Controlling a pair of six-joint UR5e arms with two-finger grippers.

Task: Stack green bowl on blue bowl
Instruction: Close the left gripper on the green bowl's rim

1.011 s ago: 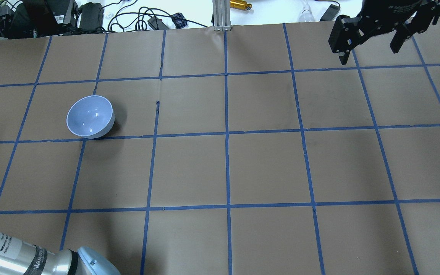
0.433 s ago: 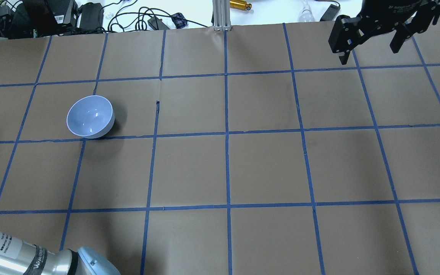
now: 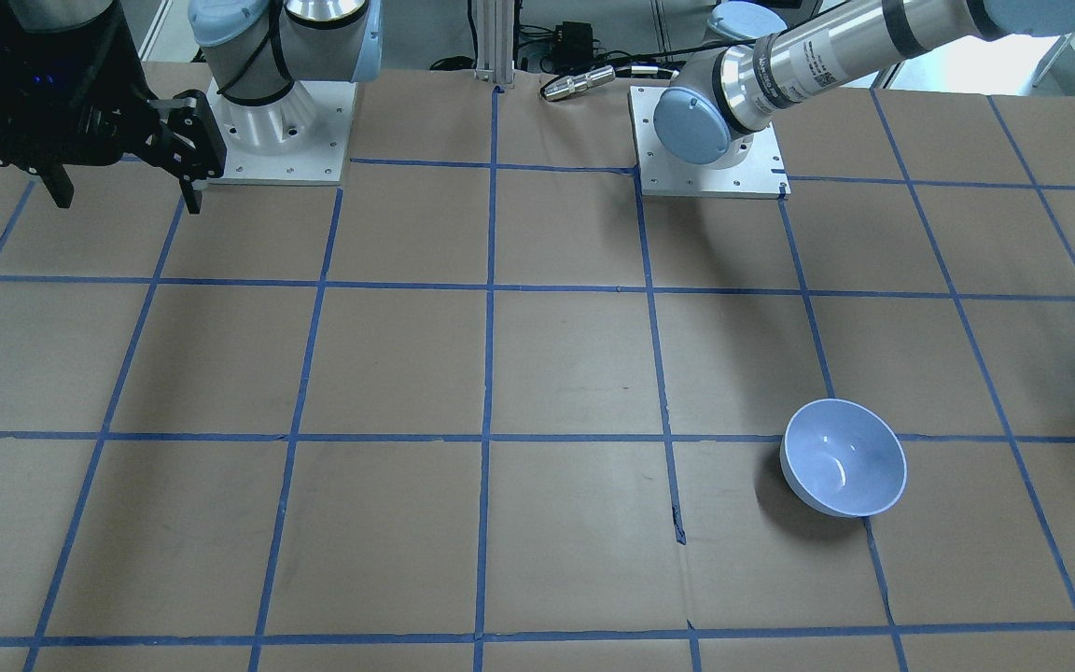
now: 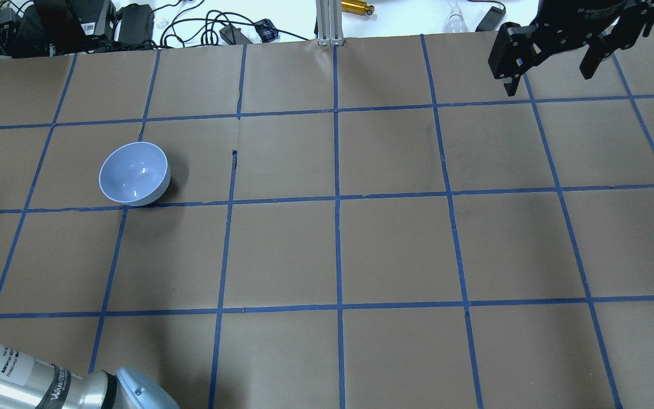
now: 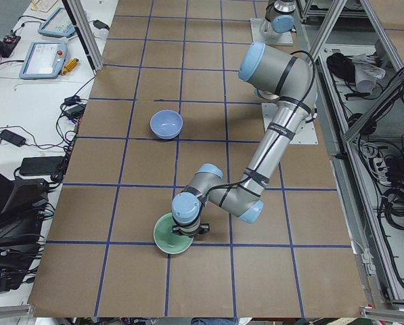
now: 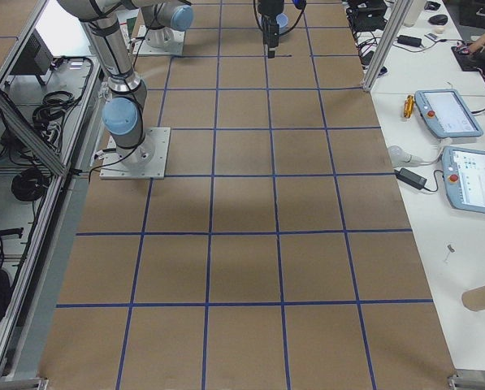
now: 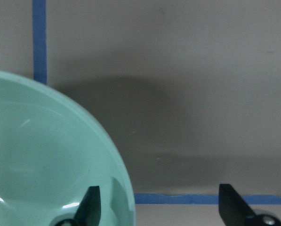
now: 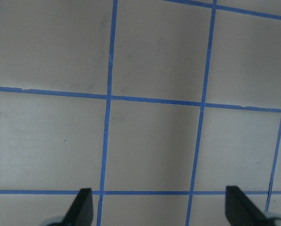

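Overhead exterior view first, and against a second ago almost nothing differs: the blue bowl (image 4: 133, 175) sits on the same spot on the desk (image 4: 395, 250), upright and empty, just above a tape line (image 4: 281, 200). The right tool (image 4: 548, 78) hangs at the same far right corner, and the left arm (image 4: 49, 380) lies in the same place at the near left edge.

Over to the left wrist camera, where the action is. The left tool (image 7: 161, 207) is closing and straddles the rim of the green bowl (image 7: 46, 155). One fingertip (image 7: 91, 205) is inside the bowl, close to its wall; the other is outside, over the bare desk. It grips nothing: the rim stands between the two, nearer the inner one.

From the exterior left camera, the green bowl (image 5: 169, 240) stands upright across a tape line at the robot's left end of the desk, the near arm bent down over it. The blue bowl (image 5: 166, 124) is well apart from it, farther along the desk.

The right wrist camera shows the right tool (image 8: 161, 205) spread, high above bare taped squares and holding nothing.
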